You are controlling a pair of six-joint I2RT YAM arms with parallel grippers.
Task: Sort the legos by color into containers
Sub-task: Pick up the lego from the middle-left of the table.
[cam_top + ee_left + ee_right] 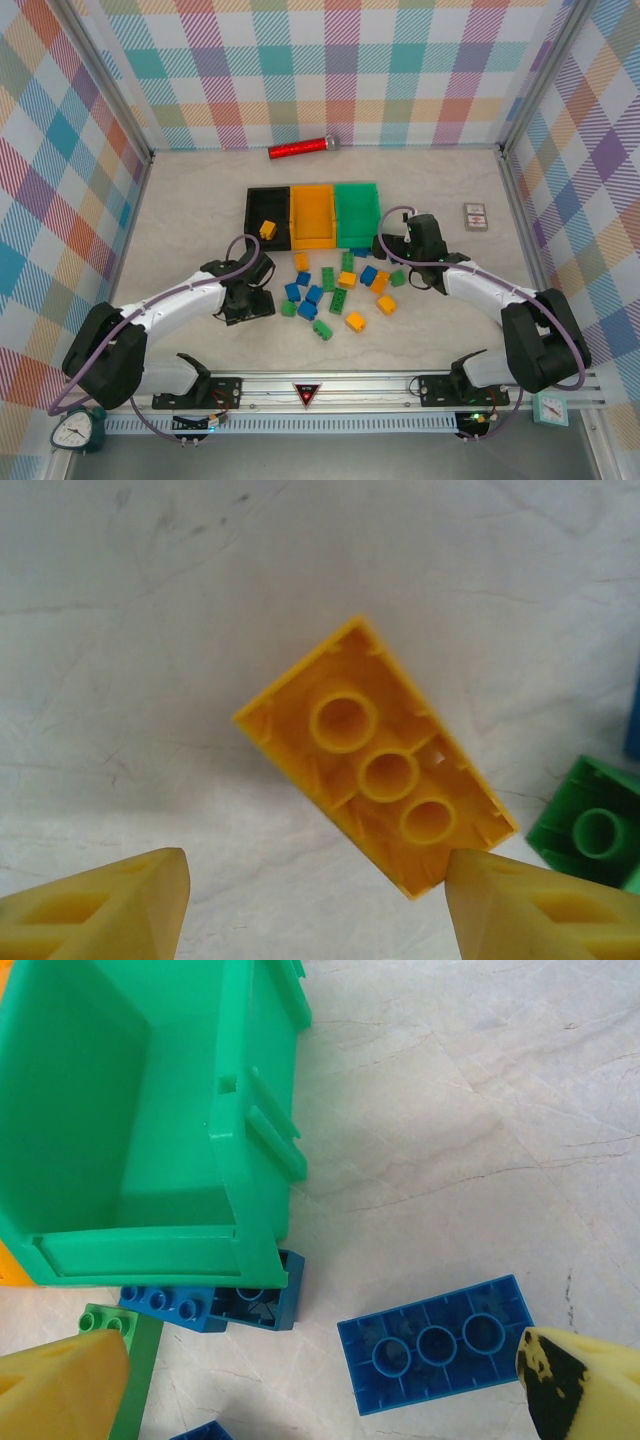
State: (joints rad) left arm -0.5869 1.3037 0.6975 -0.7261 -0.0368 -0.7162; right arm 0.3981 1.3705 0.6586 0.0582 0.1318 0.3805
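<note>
Left gripper (pixel 315 885) — fingers spread, empty — above upturned yellow brick (pixel 378 763); brick's long axis lies diagonal to the jaws.

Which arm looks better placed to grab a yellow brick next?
Left. The left gripper, open, hangs directly over an upturned yellow brick; the right gripper, also open, sits by the green bin above a blue brick.

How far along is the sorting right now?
Barely started. One binned yellow brick lies in the black bin; the green bin is empty. Nothing is held: the open left gripper hovers over an upturned yellow brick, the open right gripper over an upturned blue brick. The loose pile is unsorted.
</note>
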